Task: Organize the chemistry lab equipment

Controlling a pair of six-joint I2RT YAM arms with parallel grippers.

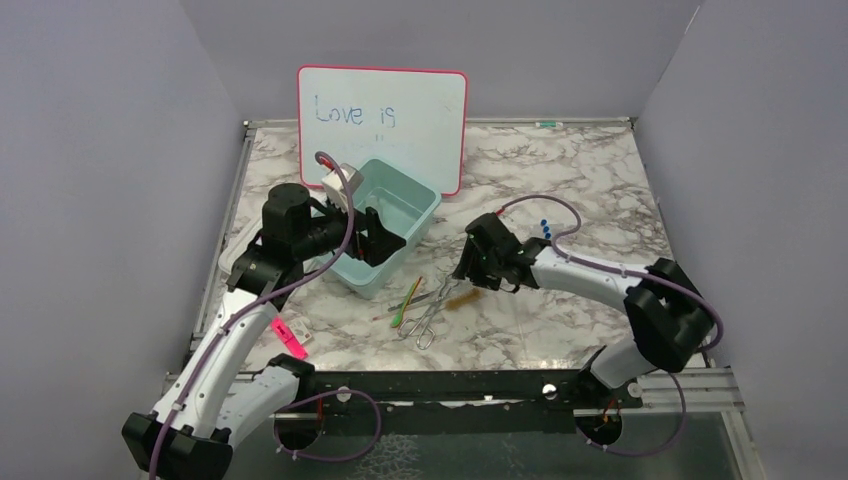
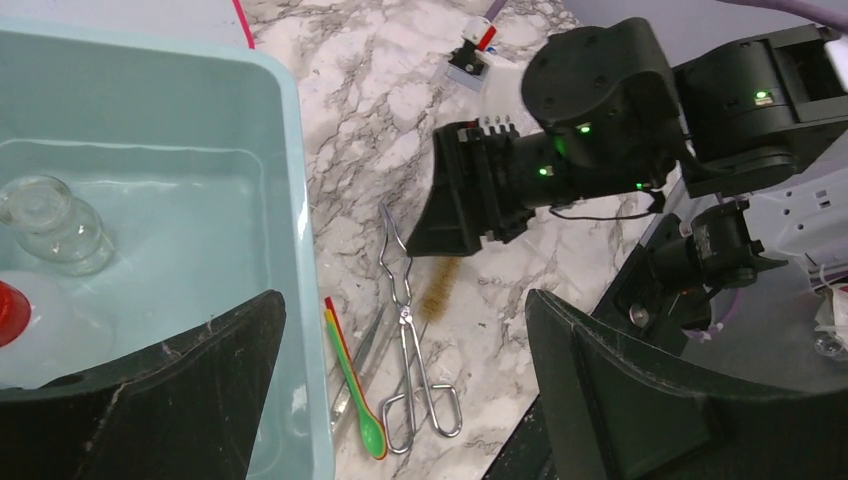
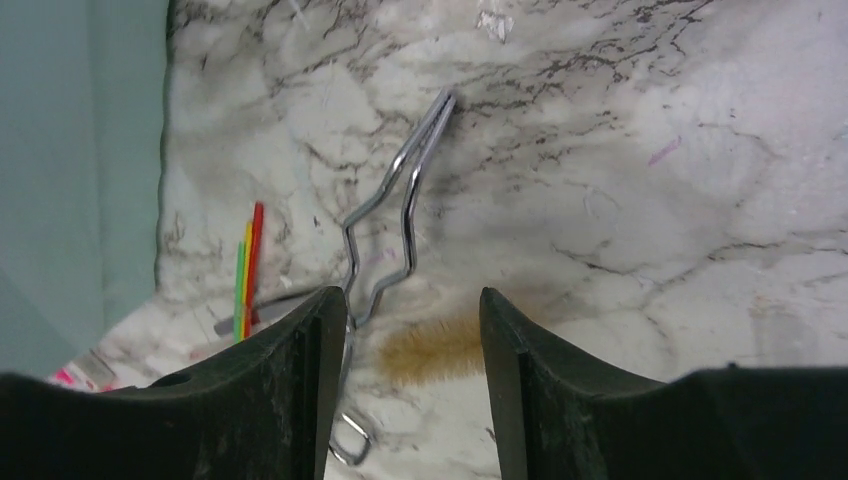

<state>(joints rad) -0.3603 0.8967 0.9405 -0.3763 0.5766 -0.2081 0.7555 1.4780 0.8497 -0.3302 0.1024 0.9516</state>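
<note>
Our right gripper (image 3: pixel 410 310) straddles the metal tongs, jaws apart, to pinch them; our left gripper (image 1: pixel 378 243) hangs spread and empty by the bin (image 2: pixel 305 230).

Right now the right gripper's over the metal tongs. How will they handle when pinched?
The tongs look hard and smooth, so their metal would probably stay stiff inside the open right gripper rather than squash. They look thin, so they are likely light. They lie close beside the brown brush, so closing may nudge that too.
</note>
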